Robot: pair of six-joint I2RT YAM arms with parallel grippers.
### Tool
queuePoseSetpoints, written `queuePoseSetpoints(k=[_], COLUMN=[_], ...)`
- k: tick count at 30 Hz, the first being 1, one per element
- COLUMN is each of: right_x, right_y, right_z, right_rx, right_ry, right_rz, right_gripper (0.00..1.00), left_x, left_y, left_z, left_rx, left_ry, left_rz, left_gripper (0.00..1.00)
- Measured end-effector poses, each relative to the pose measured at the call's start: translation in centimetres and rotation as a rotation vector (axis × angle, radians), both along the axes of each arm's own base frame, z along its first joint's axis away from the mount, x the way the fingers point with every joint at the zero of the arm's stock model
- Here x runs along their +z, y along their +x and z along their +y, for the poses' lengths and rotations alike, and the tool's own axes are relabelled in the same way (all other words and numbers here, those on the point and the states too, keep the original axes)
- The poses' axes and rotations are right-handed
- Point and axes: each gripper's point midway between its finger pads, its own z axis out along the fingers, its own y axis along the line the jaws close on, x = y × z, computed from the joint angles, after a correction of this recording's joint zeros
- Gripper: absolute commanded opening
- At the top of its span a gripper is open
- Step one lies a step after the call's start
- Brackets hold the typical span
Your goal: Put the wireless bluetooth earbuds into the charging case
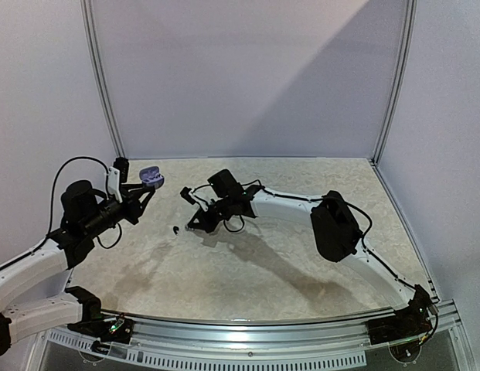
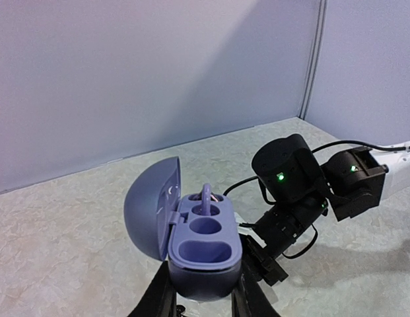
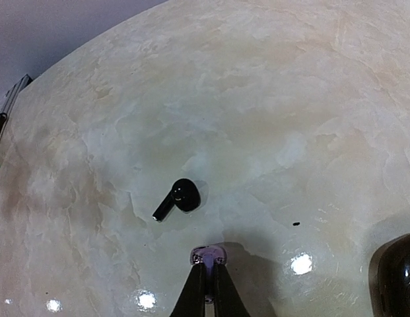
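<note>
Right tool (image 3: 208,264), closed, seemingly pinches lavender earbud (image 3: 208,253).

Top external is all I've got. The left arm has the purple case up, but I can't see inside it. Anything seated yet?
Observer: In the left wrist view the case is open with its lid swung aside. One lavender earbud stands in the far recess, and the other recesses look empty.
Operator: Right gripper holding anything?
Observer: In the right wrist view the right gripper is shut on a small lavender piece at its tips, probably the second earbud.
Operator: And the dark speck below it?
Observer: That's a black earbud, lying on its side on the table, clear of the fingertips.
</note>
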Motion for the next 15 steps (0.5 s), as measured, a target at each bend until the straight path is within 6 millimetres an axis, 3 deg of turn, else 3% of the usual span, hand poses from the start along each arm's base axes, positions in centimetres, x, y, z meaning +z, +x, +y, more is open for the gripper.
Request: queuePoseSetpoints(k=[6, 10, 12, 15], right_x=[0.1, 1.5, 3.7, 10.4], right_y=[-0.3, -0.5, -0.3, 1.4], right_z=[-0.1, -1.6, -2.8, -5.4], right_rx=[0.019, 0.005, -0.016, -0.082], right_ry=[0.010, -0.002, 0.008, 0.061], right_rz=[-0.012, 0.001, -0.006, -0.084], right_gripper=[0.00, 0.00, 0.00, 0.00], left_x=[-0.1, 0.2, 0.4, 0.8], left_y=[-0.5, -1.3, -1.8, -2.9], left_z=[-1.0, -2.0, -2.5, -3.7], left_rx=[-0.071, -0.150, -0.194, -0.290], left_ry=[0.031, 0.052, 0.062, 0.080], left_rz=[-0.021, -0.053, -0.073, -0.109], left_gripper=[0.00, 0.00, 0.00, 0.00])
